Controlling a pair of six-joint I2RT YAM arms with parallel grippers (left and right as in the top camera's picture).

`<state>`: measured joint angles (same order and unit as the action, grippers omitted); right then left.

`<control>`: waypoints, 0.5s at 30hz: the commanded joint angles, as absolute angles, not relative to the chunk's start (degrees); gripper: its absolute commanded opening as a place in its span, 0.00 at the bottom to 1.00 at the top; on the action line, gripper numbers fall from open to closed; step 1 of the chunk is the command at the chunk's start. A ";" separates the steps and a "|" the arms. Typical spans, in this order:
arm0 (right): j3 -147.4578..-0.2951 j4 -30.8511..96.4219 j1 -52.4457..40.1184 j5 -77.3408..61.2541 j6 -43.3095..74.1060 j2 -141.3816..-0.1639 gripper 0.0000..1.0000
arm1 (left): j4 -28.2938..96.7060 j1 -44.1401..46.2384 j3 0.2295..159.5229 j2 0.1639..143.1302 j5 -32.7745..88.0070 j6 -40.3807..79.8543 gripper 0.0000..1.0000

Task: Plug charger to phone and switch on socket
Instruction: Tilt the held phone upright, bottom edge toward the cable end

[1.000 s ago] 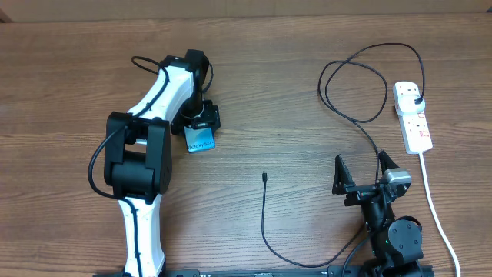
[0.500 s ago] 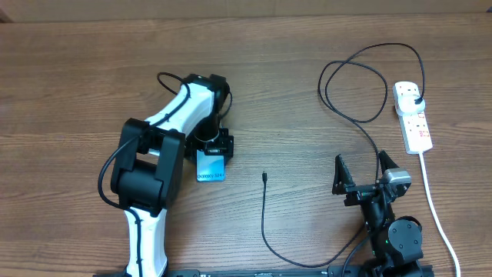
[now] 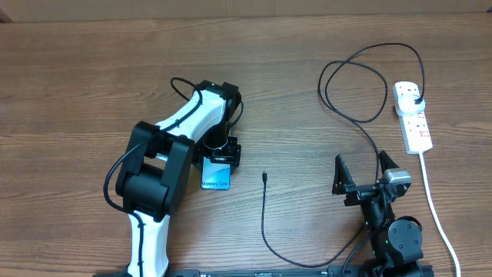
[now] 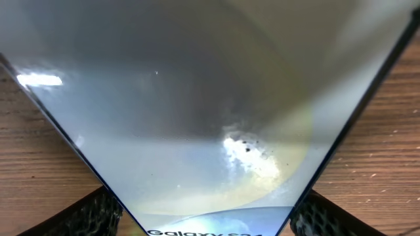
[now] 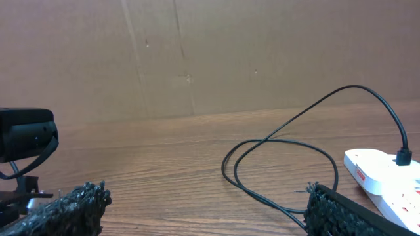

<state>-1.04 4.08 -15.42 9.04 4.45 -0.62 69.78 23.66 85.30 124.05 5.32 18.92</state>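
Clamped by its edges in left pincer (image 3: 221, 160): slim black-edged smartphone with light blue screen (image 3: 216, 177), left of centre on brown wooden desk (image 3: 77, 77); resting or lifted, hard to tell. Right pincer (image 3: 362, 171) spread wide, holding nothing. Near centre, loose tip of thin black charger cable (image 3: 263, 204), other end plugged into white power strip (image 3: 417, 127) far right.

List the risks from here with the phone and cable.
1. The phone is held in the left claw by its slim edges; it may slip or twist.
2. The charger has a tiny tip lying loose on the table; the open right claw could miss it or nudge it away.
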 commanded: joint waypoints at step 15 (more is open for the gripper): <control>-0.45 3.75 -15.25 9.41 4.25 -0.19 1.00 | 61.43 19.51 87.94 120.99 4.60 21.21 1.00</control>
